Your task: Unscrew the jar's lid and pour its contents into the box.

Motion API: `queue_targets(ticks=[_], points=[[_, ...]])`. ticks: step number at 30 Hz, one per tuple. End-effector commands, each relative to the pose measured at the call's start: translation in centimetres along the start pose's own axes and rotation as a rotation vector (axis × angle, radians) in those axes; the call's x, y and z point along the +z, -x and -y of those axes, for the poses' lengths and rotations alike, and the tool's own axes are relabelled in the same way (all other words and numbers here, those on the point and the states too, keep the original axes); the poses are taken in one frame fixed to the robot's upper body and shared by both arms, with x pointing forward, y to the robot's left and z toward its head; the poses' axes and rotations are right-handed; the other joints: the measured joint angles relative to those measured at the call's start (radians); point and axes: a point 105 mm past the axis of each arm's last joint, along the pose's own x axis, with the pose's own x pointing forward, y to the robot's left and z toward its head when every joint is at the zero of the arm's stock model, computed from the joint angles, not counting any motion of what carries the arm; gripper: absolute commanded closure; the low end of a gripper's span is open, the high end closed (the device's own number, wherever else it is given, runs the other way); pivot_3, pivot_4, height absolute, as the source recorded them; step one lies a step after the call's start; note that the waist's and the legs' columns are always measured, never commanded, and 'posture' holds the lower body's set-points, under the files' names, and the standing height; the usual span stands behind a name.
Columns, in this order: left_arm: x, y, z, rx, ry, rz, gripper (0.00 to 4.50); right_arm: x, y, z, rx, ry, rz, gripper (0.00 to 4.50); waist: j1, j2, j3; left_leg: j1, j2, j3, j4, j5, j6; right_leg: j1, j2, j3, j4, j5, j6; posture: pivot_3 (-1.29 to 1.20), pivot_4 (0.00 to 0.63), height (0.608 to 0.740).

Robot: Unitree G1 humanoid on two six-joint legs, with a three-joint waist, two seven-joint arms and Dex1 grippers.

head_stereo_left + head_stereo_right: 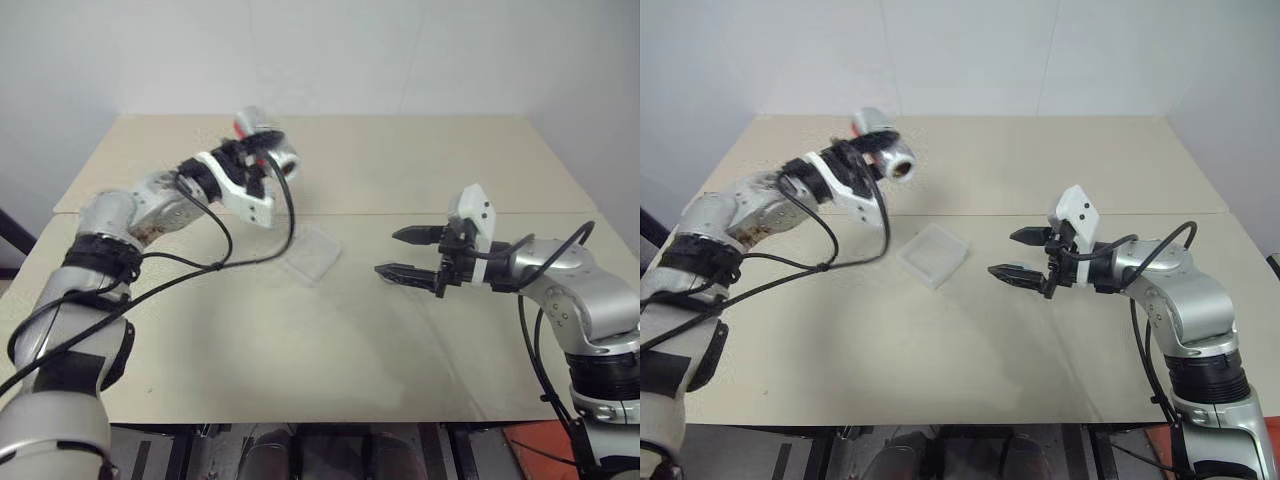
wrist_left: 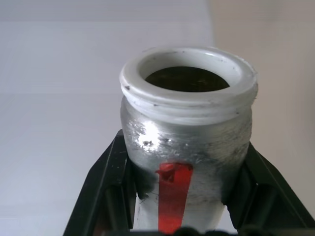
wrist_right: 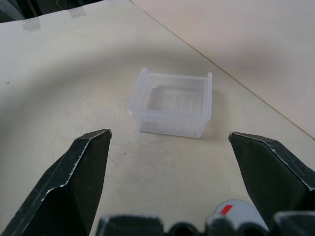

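— Left wrist view first: what is the left tool (image 2: 179,231) doing?
— Pinching the jar (image 2: 186,142) by its body, open mouth free, dark contents (image 2: 187,78) inside.
— Where is it held?
— Tipped on its side, high above the counter (image 1: 970,360), beyond the box (image 1: 933,254).
— The right tool (image 1: 1018,254)?
— Spread wide, holding nothing, hovering just right of the box. A round white thing with a red mark (image 3: 235,211) lies beneath it; possibly the lid, I cannot tell.

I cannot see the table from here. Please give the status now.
Left gripper shut on silver jar with red stripe, lid off, raised. Right gripper open, empty. Translucent square plastic box between the arms, path free.
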Motion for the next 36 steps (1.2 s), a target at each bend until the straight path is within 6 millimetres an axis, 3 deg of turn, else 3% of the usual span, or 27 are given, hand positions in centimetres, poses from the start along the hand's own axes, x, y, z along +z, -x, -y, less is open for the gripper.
queue_targets(ticks=[1,3,9,18,19,23,26,29,33,36], points=[[1.5,-0.1,2.4,-0.096,-0.255,0.13,2.52,1.7,0.3,-0.1,-0.003,0.058,0.045,0.05,-0.003,0.0,0.0,0.0,0.0,0.001,0.0,0.0,0.0,0.0,0.0,0.0,0.0,0.0,0.0,0.0,0.15,0.74],[2.2,-0.5,3.7,-0.146,-0.35,0.177,2.52,2.1,0.3,0.0,-0.001,0.05,0.064,0.05,-0.005,0.0,0.0,0.0,0.0,0.003,0.0,0.0,0.0,-0.001,0.0,0.0,0.001,0.0,0.0,0.0,0.15,0.74],[3.9,-2.3,4.7,-0.137,-0.433,0.21,2.52,3.3,0.3,0.3,-0.024,0.035,0.119,0.05,-0.002,0.0,0.0,-0.003,0.001,0.005,0.001,0.0,0.0,-0.003,0.0,-0.001,0.001,0.0,0.0,0.0,0.15,0.74],[2.8,-2.6,3.9,-0.106,-0.4,0.137,2.52,2.8,-0.2,-0.7,0.004,0.021,0.12,0.05,-0.004,0.0,0.0,-0.004,0.001,0.006,0.001,0.0,0.0,-0.004,0.0,-0.001,0.001,0.0,0.0,0.0,0.15,0.74],[2.7,-2.6,3.8,-0.1,-0.343,0.114,2.52,2.7,-0.3,-0.7,0.007,0.021,0.115,0.05,-0.004,0.0,0.0,-0.004,0.001,0.006,0.001,0.0,0.0,-0.004,0.0,-0.001,0.001,0.0,0.0,0.0,0.15,0.74],[-0.2,-2.1,3.4,-0.012,0.337,-0.197,2.52,2.7,-0.4,-0.4,0.007,0.033,0.108,0.05,-0.006,0.0,0.0,-0.003,0.002,0.005,0.002,0.0,0.0,-0.004,-0.001,-0.001,0.003,0.0,0.0,0.0,0.15,0.74],[-2.5,-1.8,2.5,0.108,0.711,-0.369,2.52,2.8,-0.2,-0.1,0.006,0.039,0.103,0.05,-0.008,0.0,0.0,-0.004,0.003,0.004,0.006,0.001,0.0,-0.006,-0.002,-0.001,0.006,0.0,0.0,0.0,0.15,0.74],[-3.5,-1.4,1.6,0.219,0.963,-0.424,2.52,2.8,-0.2,-0.1,0.006,0.043,0.1,0.05,-0.011,0.0,0.0,-0.004,0.002,0.004,0.007,0.001,0.0,-0.006,-0.002,-0.001,0.007,0.0,0.001,0.0,0.15,0.74],[-4.6,-0.5,1.6,0.238,1.123,-0.543,2.52,2.9,0.0,-0.1,0.008,0.038,0.106,0.05,-0.013,0.0,0.0,-0.004,0.002,0.002,0.007,0.001,0.0,-0.005,-0.002,-0.001,0.007,0.0,0.001,0.0,0.15,0.74],[-5.0,0.5,2.1,0.314,1.49,-0.611,2.52,2.9,0.1,-0.2,0.005,0.031,0.111,0.05,-0.017,0.0,0.0,-0.003,0.002,0.001,0.008,0.001,0.0,-0.004,-0.002,-0.001,0.007,0.0,0.0,0.0,0.15,0.74]])
